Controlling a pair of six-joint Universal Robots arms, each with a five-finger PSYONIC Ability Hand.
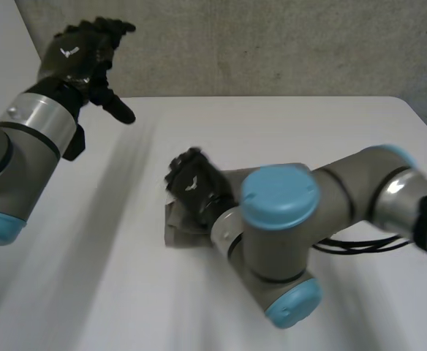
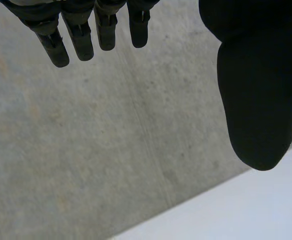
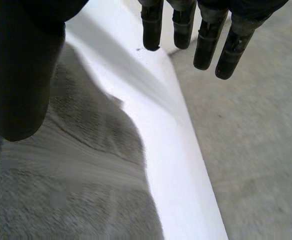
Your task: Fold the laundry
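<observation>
item: small grey towelling cloth [image 1: 175,232], in a compact bundle near the middle of the white table [image 1: 286,124], mostly covered by the right hand [image 1: 195,186]. its surface was coarse and nubbly, and one edge curved loosely against the bare table top. it looked already doubled over, though the layers could not be counted.

right hand: held palm-down above the cloth, fingers straight and pointing toward the table's far edge, thumb over the cloth, gripping nothing.

left hand [image 1: 78,55]: raised above the table's far left corner, fingers relaxed and wide, empty, facing the grey concrete wall [image 1: 272,44].

step in hand: judged to be moving the right hand above the cloth, late in the task.

next move: probably called for moving the raised right hand clear of the cloth, then checking that the edges lay square. a further fold would need a pinch on a free edge.
</observation>
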